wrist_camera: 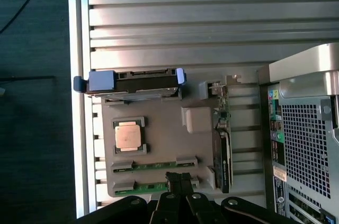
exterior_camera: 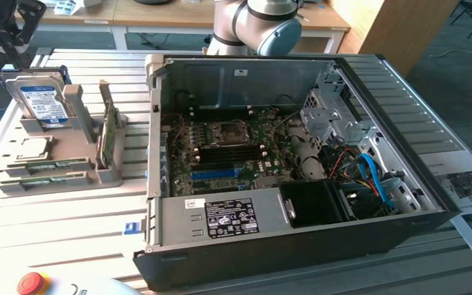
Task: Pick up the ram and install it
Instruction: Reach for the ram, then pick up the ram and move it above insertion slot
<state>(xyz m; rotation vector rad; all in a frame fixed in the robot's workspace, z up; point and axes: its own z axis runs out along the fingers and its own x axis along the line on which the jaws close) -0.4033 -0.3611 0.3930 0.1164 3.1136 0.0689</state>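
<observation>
Green narrow ram sticks (wrist_camera: 153, 165), two, flat in one grey plastic tray (wrist_camera: 159, 128).
My black gripper (wrist_camera: 179, 177) hangs above them, fingers (wrist_camera: 172, 179) pressed together.

You have strong daylight on the slatted table (exterior_camera: 47, 227), brightest toward the exterior view's left, where the slats wash out almost to white (the grey parts tray (exterior_camera: 56, 166) goes pale with them). The open computer case (exterior_camera: 302, 258) stays dim inside, its black front nearly featureless. In the wrist view the table's metal edge (wrist_camera: 312, 60) glares white, the floor (wrist_camera: 32, 128) is very dark, and the gripper (wrist_camera: 179, 180) reads as a black shape.
</observation>
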